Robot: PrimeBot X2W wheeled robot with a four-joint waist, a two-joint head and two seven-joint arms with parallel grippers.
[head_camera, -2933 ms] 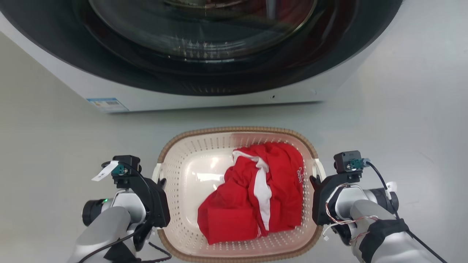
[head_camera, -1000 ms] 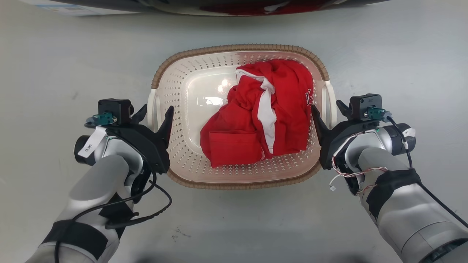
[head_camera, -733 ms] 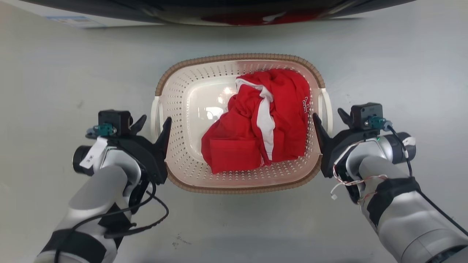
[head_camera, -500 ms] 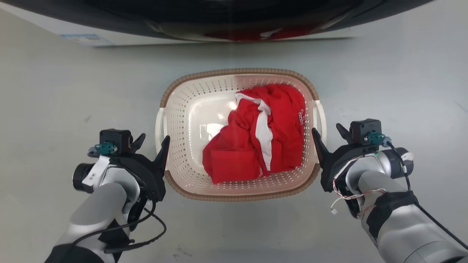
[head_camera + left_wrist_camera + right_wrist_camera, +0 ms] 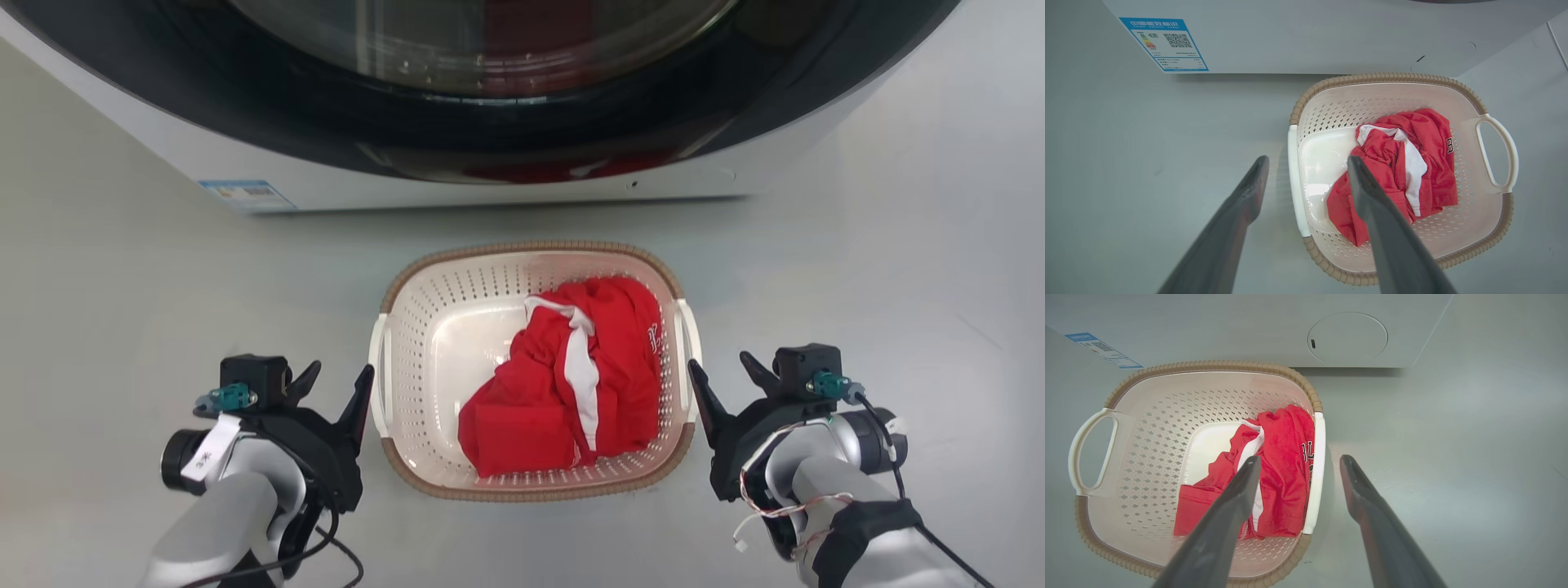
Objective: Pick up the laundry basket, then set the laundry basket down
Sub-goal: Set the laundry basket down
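Basket [image 5: 531,246] on floor, red shirt [image 5: 563,392] inside. My left gripper [image 5: 340,382], right gripper [image 5: 720,369] flank it, both spread wide, empty.

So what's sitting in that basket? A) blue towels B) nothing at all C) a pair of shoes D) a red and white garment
D: a crumpled red garment with a white stripe lies inside the basket.
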